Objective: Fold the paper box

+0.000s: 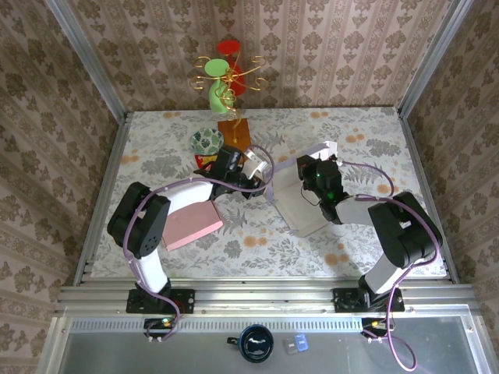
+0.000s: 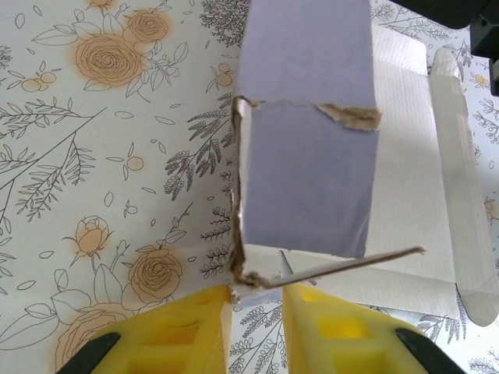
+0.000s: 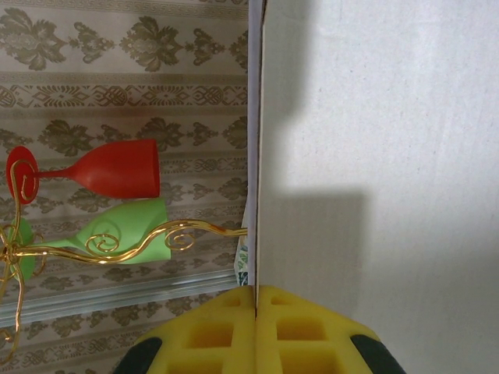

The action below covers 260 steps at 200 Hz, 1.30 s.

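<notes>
The paper box [image 1: 300,204] lies part-folded in the middle of the table, white inside and lavender outside. In the left wrist view a lavender wall of the box [image 2: 304,156] stands upright, with torn brown edges along its corner. My left gripper [image 2: 256,298] has that torn lower corner between its part-open yellow fingers [image 2: 179,327], at the box's left side in the top view [image 1: 263,173]. My right gripper [image 3: 256,294] is shut on the thin edge of an upright white panel [image 3: 374,156], at the box's far right side [image 1: 318,176].
A pink block [image 1: 191,222] lies by the left arm. A patterned bowl [image 1: 207,141], a wooden base [image 1: 234,129] and a gold wire stand with a green cup [image 1: 217,93] and a red cup [image 1: 231,48] stand at the back. Wallpapered walls close in three sides.
</notes>
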Each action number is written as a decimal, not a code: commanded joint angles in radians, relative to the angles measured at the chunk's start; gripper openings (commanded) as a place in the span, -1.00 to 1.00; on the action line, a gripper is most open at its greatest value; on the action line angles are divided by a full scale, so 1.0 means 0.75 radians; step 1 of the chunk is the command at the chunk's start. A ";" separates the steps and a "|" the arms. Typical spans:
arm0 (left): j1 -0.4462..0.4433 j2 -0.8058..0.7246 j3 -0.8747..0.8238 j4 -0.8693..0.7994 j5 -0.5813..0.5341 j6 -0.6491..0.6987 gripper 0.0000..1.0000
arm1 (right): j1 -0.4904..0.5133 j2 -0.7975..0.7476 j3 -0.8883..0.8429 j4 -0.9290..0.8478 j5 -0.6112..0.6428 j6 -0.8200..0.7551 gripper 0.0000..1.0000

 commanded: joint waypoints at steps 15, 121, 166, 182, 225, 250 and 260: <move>-0.036 0.023 0.059 -0.038 0.019 0.050 -0.52 | -0.003 0.024 0.021 -0.066 -0.023 -0.015 -1.00; -0.101 0.027 0.073 -0.041 -0.078 0.021 -0.52 | -0.002 0.017 0.021 -0.031 -0.008 -0.017 -1.00; -0.128 0.043 0.083 -0.031 -0.187 -0.057 -0.48 | 0.008 0.013 -0.007 0.010 0.011 -0.018 -1.00; -0.138 0.050 0.078 -0.017 -0.231 -0.091 -0.44 | 0.013 0.012 -0.023 0.032 0.028 -0.009 -1.00; -0.167 0.065 0.056 0.047 -0.316 -0.155 -0.42 | 0.046 0.019 -0.048 0.066 0.072 0.004 -1.00; -0.172 0.068 0.046 0.068 -0.361 -0.190 -0.43 | 0.078 0.015 -0.091 0.112 0.146 0.007 -1.00; -0.180 0.068 0.045 0.066 -0.388 -0.197 -0.43 | 0.088 0.018 -0.108 0.130 0.174 0.012 -1.00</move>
